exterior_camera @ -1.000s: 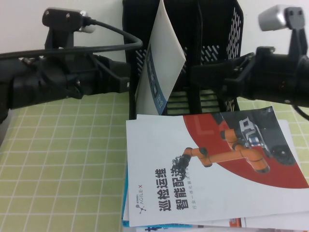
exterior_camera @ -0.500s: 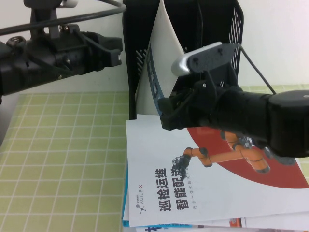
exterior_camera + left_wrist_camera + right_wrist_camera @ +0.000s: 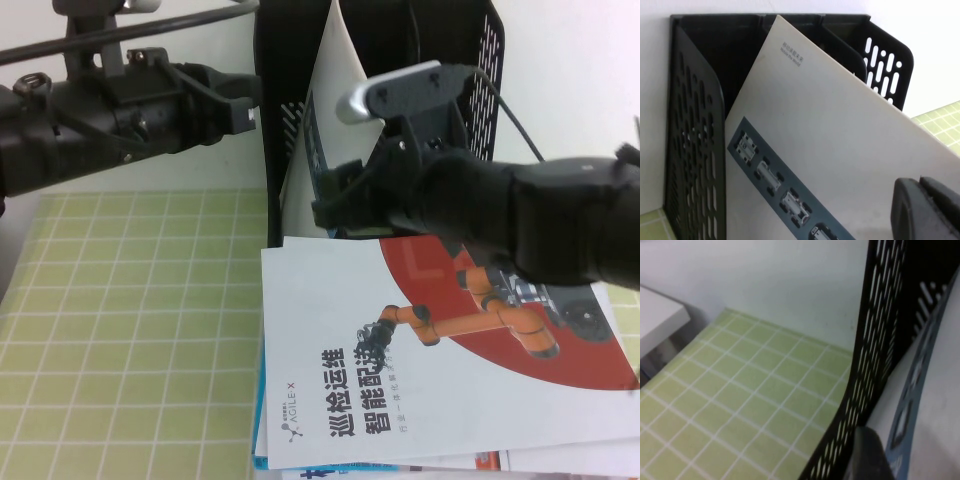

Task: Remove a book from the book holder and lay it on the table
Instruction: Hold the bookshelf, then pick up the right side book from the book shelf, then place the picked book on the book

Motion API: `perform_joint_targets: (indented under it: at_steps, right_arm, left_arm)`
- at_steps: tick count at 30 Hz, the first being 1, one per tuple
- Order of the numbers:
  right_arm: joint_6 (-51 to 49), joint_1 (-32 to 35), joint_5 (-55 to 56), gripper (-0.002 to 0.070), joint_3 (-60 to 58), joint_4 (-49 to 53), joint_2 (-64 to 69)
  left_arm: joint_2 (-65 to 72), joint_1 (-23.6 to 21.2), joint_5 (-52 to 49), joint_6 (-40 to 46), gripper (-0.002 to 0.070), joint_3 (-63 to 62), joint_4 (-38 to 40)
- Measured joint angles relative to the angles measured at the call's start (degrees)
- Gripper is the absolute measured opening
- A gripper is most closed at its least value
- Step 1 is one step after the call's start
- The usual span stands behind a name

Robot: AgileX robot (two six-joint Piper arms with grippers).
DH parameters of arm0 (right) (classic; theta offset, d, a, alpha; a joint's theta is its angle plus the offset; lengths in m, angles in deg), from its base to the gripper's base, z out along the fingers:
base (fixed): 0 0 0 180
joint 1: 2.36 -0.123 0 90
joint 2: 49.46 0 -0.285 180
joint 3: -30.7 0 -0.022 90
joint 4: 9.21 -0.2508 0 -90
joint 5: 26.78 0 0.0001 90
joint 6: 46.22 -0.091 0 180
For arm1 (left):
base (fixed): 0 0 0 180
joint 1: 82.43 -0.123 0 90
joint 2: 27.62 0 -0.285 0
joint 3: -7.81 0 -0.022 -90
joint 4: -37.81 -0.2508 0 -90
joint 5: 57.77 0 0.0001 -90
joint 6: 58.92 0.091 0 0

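Swinging my right gripper [image 3: 335, 208] in to the book [image 3: 335, 110] leaning in the book holder [image 3: 480, 60]; can't tell its jaws. Left gripper [image 3: 245, 98] is holding still.

Book holder [image 3: 470, 60]: one, black, three upright compartments
Book [image 3: 335, 110] standing in holder: one
Brochure with orange robot arm [image 3: 400, 350]: one, topmost of a flat stack
Stack beneath: count unclear
Hands: two, left hand [image 3: 235, 100], right hand [image 3: 335, 205]
Surface [image 3: 130, 330]: one

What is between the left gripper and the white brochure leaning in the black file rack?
In the high view, only the black slotted rack wall separates left gripper from white brochure.
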Motion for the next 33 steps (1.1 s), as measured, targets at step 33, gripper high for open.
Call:
perform_joint_targets:
  at_steps: [33]
  right_arm:
    - [-6.3, 16.3, -34.3, 0.0152, 9.3, 19.1, -16.8]
  left_arm:
    - [0.5, 0.0, -3.0, -0.5, -0.0003, -0.2, -2.6]
